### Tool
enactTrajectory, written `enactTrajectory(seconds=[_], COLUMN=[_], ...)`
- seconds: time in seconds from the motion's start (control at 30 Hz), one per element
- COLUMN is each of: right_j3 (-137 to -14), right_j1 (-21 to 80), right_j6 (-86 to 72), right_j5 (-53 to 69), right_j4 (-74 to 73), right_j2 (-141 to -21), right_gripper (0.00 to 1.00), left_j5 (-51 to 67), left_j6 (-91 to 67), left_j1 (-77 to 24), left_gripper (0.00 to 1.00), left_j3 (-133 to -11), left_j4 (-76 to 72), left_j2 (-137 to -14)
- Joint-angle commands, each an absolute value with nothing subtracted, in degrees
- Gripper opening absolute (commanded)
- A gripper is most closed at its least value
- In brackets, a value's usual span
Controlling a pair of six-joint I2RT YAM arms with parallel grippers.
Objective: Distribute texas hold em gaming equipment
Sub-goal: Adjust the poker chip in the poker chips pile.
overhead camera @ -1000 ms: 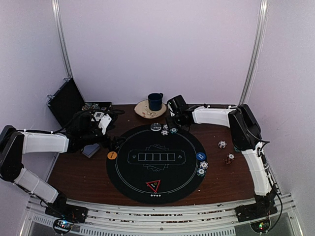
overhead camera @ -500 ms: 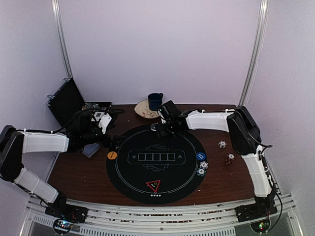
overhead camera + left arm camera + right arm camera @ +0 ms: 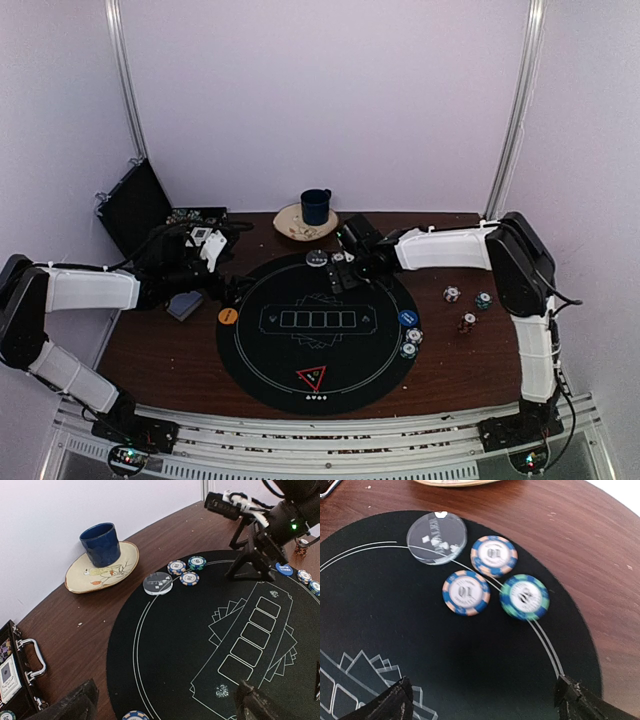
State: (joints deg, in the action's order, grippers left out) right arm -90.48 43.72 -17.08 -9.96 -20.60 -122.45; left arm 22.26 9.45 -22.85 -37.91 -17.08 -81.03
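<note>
Well, the round black poker mat (image 3: 290, 365) fills the middle of the desk. Its five outlined card boxes are bare, so I'd say no cards have been dealt. The open carry case (image 3: 135, 205) sits at the far left corner.

Both arms reach in over the mat. The right gripper (image 3: 482, 685) hangs low by the far rim, fingers spread wide with nothing between them. The left gripper (image 3: 167, 686) is over the left side, equally wide open and empty. The grey-blue deck of cards (image 3: 185, 305) lies on the wood just off the mat's left rim, beside the left arm.

The red-edged triangle marker (image 3: 311, 378) is set at the mat's near edge. The buttons look placed: the orange button (image 3: 228, 316) at the left rim, the blue button (image 3: 408, 317) at the right, and the clear dealer disc (image 3: 436, 537) at the far rim.

By that disc lie two blue ten chips (image 3: 494, 555) and a green chip (image 3: 524, 597), close together. Two more chips (image 3: 412, 336) sit beside the blue button. Three small stacks of chips (image 3: 452, 294) stand on bare wood toward the right edge.

My guess is that the buttons are done, the chips are partly shared out, and the cards are all left to do.
</note>
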Motion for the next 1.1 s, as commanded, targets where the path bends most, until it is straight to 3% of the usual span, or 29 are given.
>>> enactTrajectory(seconds=[0.0, 0.47, 0.67, 1.07], right_j3=[-83.8, -69.5, -79.4, -107.1], right_j1=[44.1, 41.9, 42.9, 44.0], right_j6=[-19.9, -27.1, -25.6, -28.2], right_j5=[-14.0, -21.3, -14.7, -14.0], right_j4=[-17.8, -16.7, -17.9, -23.4], right_j2=[-112.8, -99.0, -109.2, -132.5], right_gripper=[0.99, 0.97, 0.94, 0.92], left_j5=[22.3, 22.7, 22.5, 22.6], left_j6=[9.4, 9.3, 9.4, 9.3], left_j1=[-22.6, -22.5, -22.6, -22.6], left_gripper=[0.98, 0.98, 0.98, 0.98], left_j3=[-39.4, -39.5, -39.6, -39.5], left_j4=[-19.4, -19.2, -19.0, -19.1], left_j2=[-81.7, -81.9, -81.9, -81.6])
